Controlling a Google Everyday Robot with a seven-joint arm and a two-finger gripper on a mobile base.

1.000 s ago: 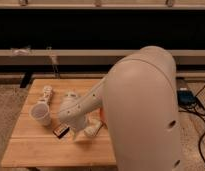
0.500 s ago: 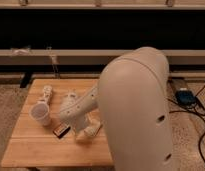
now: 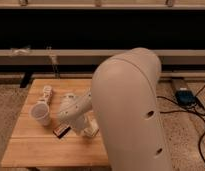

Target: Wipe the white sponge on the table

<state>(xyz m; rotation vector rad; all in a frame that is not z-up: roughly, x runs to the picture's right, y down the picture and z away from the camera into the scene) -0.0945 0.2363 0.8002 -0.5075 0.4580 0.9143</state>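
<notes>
The table (image 3: 31, 150) has a light tan plank top and stands at the left. My gripper (image 3: 89, 131) is low over the table's right part, at the end of the white forearm (image 3: 73, 107). A small off-white piece (image 3: 92, 133) shows right under the gripper on the tabletop. It may be the white sponge, but I cannot tell for sure. My big white arm shell (image 3: 131, 110) hides the table's right edge.
A white cup (image 3: 41, 114) stands at the table's left. A small dark brown block (image 3: 61, 131) lies just left of the gripper. A pale elongated object (image 3: 46, 93) lies at the back left. Cables and a blue device (image 3: 185, 96) lie on the floor at the right.
The big arm shell has shifted a little to the left and covers more of the table. The gripper stays low at about the same spot by the dark block.
</notes>
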